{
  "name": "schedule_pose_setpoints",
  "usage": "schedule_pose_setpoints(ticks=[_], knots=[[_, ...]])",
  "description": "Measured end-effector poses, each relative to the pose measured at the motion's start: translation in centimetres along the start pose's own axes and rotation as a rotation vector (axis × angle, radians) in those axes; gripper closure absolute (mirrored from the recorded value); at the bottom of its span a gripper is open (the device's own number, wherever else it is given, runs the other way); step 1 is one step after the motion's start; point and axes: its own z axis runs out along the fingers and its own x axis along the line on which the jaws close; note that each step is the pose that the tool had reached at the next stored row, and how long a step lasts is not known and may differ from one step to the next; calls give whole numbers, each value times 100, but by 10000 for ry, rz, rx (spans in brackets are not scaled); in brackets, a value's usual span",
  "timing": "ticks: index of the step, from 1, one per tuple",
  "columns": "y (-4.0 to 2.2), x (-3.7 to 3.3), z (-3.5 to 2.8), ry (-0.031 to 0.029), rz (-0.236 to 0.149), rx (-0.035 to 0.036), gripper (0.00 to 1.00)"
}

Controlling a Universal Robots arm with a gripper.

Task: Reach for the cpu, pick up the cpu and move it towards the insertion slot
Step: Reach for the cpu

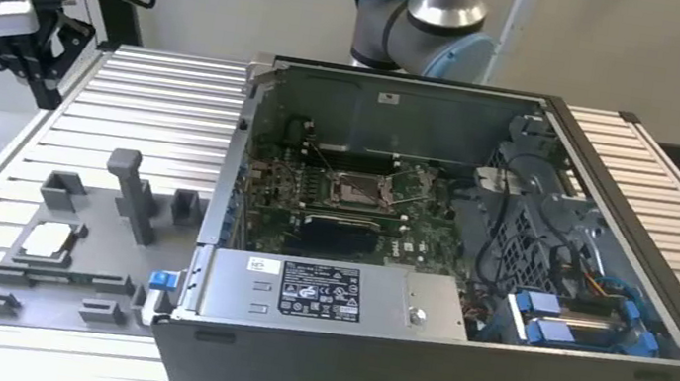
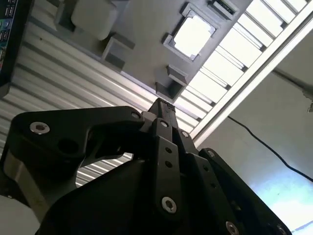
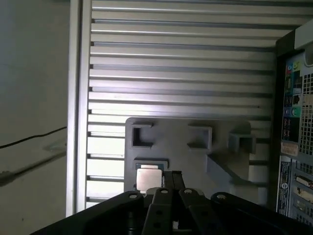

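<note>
1 tool (image 2: 161, 104), closed, empty, well apart from cpu (image 2: 193, 35)

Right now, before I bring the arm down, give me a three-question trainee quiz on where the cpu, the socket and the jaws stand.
1. True or false: the cpu lies in a recess of the grey fixture plate.
2. Where is the insertion slot? A: on the fixture plate. B: on the green circuit board inside the open computer case. C: between the jaws.
3. Fill in: the gripper, jaws shut, holds ____.
Key: 1 true; 2 B; 3 nothing.
</note>
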Motion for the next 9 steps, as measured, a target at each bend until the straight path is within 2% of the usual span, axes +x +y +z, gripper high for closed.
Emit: schedule_pose_setpoints(ticks=[9], knots=[[-101,111,6,1,-3,1,100]])
